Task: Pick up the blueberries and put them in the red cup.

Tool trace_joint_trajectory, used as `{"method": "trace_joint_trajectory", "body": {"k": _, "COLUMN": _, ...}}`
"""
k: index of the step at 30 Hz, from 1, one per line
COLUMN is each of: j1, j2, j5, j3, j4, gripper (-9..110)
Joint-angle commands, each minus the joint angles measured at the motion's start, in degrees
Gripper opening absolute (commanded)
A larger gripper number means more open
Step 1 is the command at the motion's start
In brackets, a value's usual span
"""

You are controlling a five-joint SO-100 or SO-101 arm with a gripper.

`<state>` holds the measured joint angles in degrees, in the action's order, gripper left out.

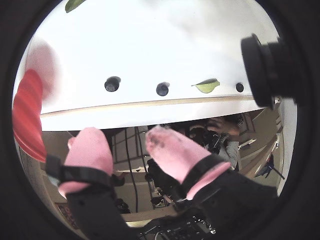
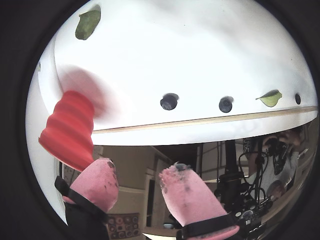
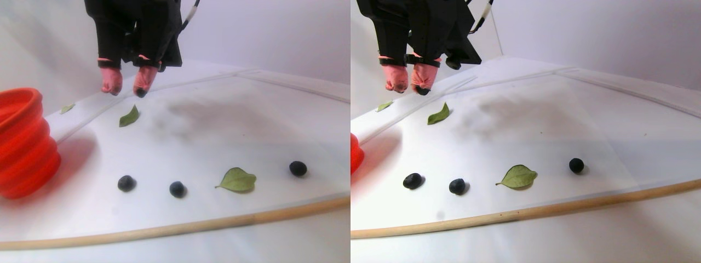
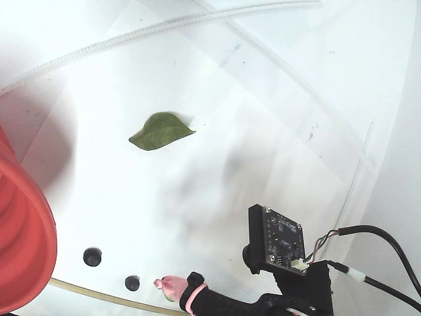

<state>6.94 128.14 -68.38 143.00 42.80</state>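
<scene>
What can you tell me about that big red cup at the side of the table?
The red cup looks like red-orange plastic, with a wall of stacked rounded ridges and a thick rounded rim. It stands upright on the white table at the left edge of the stereo pair view, partly cut off by the frame. Its inside is partly visible. Nothing touches it: the nearest blueberry lies apart, and the gripper hangs above the table, away from it.
</scene>
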Motion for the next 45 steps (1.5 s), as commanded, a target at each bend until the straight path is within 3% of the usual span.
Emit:
{"method": "trace_joint_trajectory", "body": {"k": 1, "j1": -0.35, "j2": 1.05, "j5": -0.53, "j3": 1.41, "j4": -0.7, "gripper": 16}}
{"method": "trace_joint_trajectory", "body": {"k": 28, "j1": -4.31, "j2": -13.62, "j5": -5.27, "j3": 7.73, "j4": -16.44, "gripper": 16}}
{"method": "trace_joint_trajectory", "body": {"k": 45, "j1": -0.62, "j2": -22.85, "j5": -2.55, "j3": 9.23, "j4": -25.49, "gripper": 16}}
